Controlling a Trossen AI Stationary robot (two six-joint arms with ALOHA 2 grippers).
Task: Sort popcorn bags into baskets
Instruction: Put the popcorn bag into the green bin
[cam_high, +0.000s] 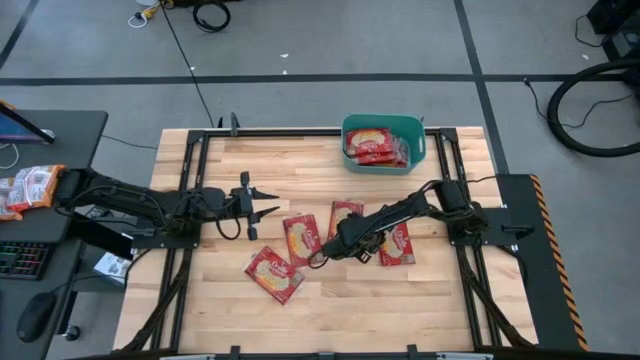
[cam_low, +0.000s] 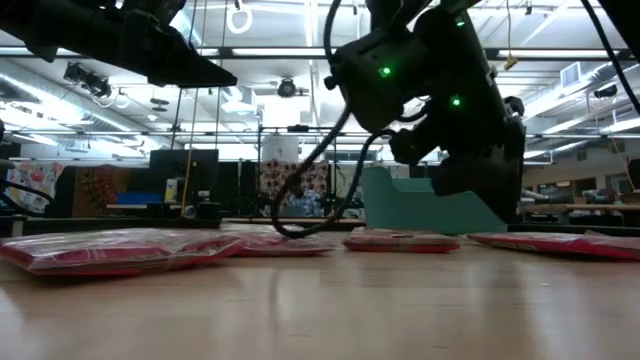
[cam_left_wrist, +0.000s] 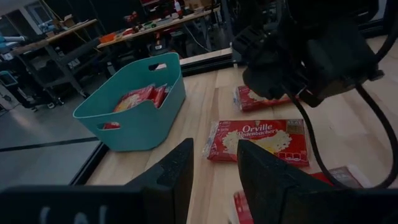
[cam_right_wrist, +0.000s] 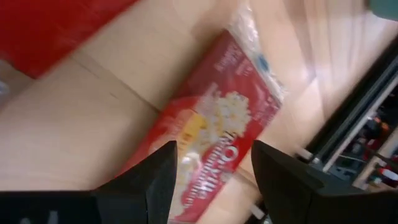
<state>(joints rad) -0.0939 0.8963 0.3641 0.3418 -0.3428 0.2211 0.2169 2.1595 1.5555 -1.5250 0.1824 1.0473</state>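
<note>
Closest in, the right gripper (cam_right_wrist: 211, 180) hangs just over a red popcorn bag (cam_right_wrist: 214, 134), fingers spread and holding nothing; the bag's long axis runs at a slant between them, so it isn't squarely lined up for a pinch across the narrow width. From above that is the rightmost bag (cam_high: 302, 238), with three more bags to its left. The left gripper (cam_high: 262, 198) waits to the left, also apart and empty, farther from any bag. The teal basket (cam_high: 418, 128) at the table's far edge already holds a few. One packet (cam_left_wrist: 258, 138) reads "Orville Redenbacher's".
</note>
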